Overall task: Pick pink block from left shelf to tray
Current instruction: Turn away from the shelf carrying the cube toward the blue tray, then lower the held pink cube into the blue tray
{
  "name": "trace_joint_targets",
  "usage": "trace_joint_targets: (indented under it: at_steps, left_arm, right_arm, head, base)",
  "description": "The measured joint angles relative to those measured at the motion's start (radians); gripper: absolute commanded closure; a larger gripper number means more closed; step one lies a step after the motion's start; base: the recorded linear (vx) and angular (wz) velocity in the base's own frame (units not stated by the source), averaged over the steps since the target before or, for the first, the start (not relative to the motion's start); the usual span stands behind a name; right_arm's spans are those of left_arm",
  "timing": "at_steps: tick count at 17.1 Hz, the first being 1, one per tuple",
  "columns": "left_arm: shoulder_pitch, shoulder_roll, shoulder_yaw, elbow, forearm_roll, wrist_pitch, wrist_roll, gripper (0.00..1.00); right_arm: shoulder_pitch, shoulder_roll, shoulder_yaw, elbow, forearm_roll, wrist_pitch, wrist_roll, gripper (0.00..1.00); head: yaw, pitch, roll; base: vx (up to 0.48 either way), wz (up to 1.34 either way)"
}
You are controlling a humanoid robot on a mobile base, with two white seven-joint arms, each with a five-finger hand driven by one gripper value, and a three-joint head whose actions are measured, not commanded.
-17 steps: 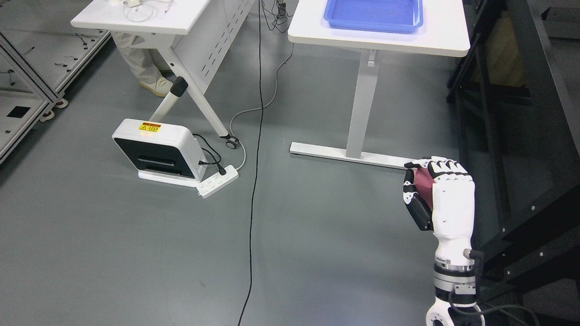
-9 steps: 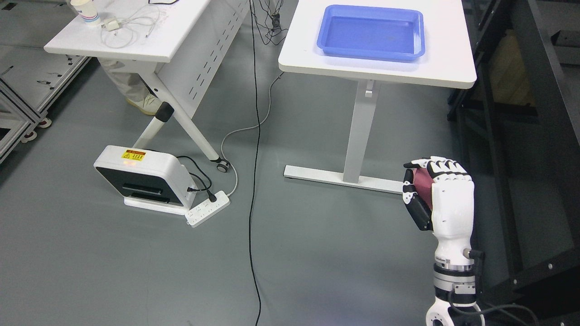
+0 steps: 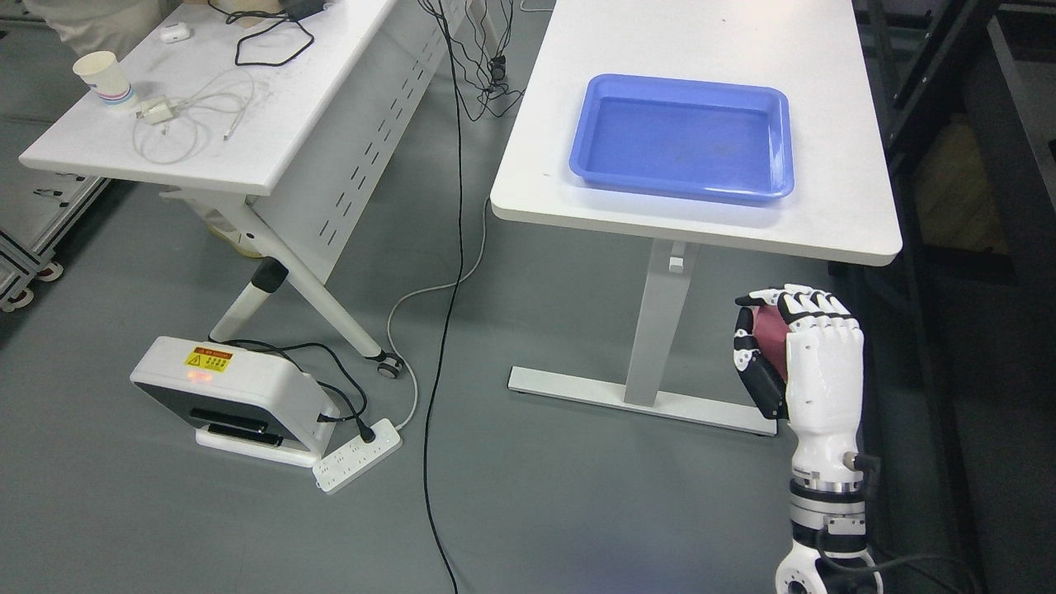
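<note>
My right hand (image 3: 771,330) rises from the lower right, fingers curled around the pink block (image 3: 770,330). Only a dark pink patch of the block shows between thumb and fingers. The hand hangs in the air in front of and below the near edge of the white table (image 3: 833,214). The blue tray (image 3: 685,136) sits empty on that table, up and to the left of the hand. My left arm is out of view.
A second white table (image 3: 264,107) at the left carries a paper cup (image 3: 103,78) and cables. A white box device (image 3: 231,396) and a power strip (image 3: 356,455) lie on the floor. A black cable (image 3: 450,272) runs down the floor. Dark shelving (image 3: 973,247) stands at the right.
The whole picture has shifted down: the camera has tilted up or moved forward, so the tray table now looks nearer. My right hand keeps the same place in the picture, still holding the block.
</note>
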Motion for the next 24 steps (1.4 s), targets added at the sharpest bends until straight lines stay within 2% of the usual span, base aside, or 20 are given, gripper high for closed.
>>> trace_joint_targets:
  at_steps: [16,24]
  left_arm:
    - [0.0,0.0,0.0,0.0,0.0,0.0,0.0,0.0]
    - [0.0,0.0,0.0,0.0,0.0,0.0,0.0,0.0]
  right_arm:
    - [-0.002,0.0,0.022,0.002,0.001,0.008,0.034,0.97]
    - [-0.002,0.0,0.067,0.006,0.005,0.019,0.131,0.96]
  head:
    - [0.0,0.0,0.0]
    - [0.0,0.0,0.0]
  base:
    - [0.308,-0.02]
    - [0.139,0.0]
